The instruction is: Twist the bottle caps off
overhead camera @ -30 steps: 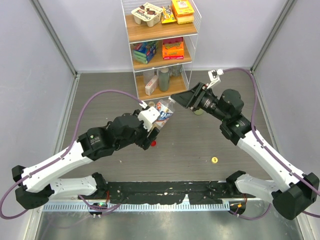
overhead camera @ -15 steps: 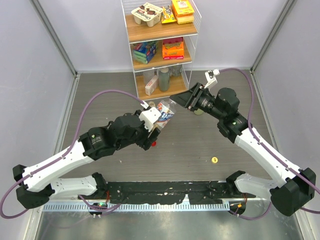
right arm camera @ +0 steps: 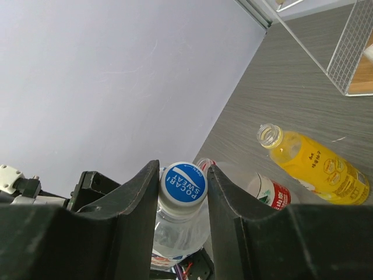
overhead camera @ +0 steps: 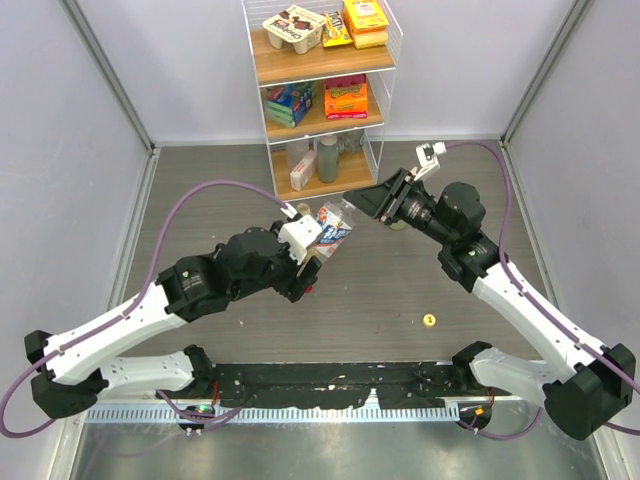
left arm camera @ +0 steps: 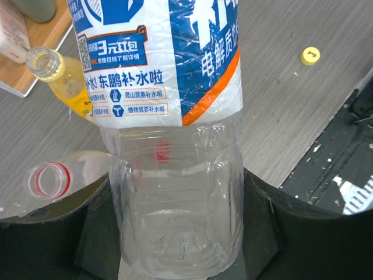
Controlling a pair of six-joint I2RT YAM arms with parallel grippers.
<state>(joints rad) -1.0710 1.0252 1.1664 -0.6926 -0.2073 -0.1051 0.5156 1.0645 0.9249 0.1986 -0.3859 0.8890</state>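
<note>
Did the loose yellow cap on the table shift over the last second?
No. The yellow cap lies in the same spot, equally far from the black base rail below it.

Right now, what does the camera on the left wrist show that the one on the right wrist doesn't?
Only the left wrist view: the blue-and-white label on the held bottle, and a loose yellow cap on the table. Only the right wrist view: that bottle's blue-topped white cap, pinched in the right hand. Both: the held bottle itself, plus the open juice bottle and the open red-ringed bottle, standing upright.
</note>
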